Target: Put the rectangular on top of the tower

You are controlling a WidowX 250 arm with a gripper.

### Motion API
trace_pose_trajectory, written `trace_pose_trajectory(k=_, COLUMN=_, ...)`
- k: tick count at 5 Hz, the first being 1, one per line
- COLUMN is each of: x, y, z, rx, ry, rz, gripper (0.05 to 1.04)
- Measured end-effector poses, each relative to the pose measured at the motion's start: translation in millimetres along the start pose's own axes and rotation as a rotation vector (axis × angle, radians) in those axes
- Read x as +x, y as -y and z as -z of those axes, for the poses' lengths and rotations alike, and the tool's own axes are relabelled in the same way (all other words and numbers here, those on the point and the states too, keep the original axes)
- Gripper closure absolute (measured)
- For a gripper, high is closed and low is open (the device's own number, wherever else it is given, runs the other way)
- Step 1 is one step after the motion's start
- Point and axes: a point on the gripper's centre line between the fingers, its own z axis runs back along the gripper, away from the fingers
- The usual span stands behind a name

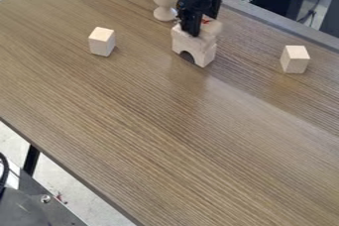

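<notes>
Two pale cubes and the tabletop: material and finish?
Pale square-edged cubes: likely bare wood, matte, even light tan, no gloss. Brown streaked tabletop: wood or wood-look laminate, satin; long parallel grain, soft pale reflections.

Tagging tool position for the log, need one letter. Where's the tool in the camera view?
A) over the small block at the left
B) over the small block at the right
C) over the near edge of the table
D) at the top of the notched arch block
D: the tool hangs down at the top of the notched arch block.
</notes>
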Motion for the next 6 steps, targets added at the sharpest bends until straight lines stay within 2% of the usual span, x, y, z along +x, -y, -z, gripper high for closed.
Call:
trace_pose_trajectory(k=1, x=2.8, y=0.8, z=3.7, rx=0.007, ry=0.001, rz=-0.007, gripper=0.461)
trace_pose_trajectory(k=2, x=5.5, y=4.2, z=1.6, rx=0.012, ry=-0.007, rz=-0.026, gripper=0.173)
trace_pose_trajectory(k=3, x=4.8, y=4.9, z=1.6, rx=0.007, ry=-0.016, rz=-0.028, gripper=0.072)
trace_pose_trajectory(k=5, x=4.4, y=4.0, z=1.0, rx=0.013, ry=-0.015, rz=0.013, gripper=0.085)
trace_pose_trajectory(k=6, x=4.8, y=16.9, z=-20.0, rx=0.009, ry=0.007, rz=0.124, gripper=0.085)
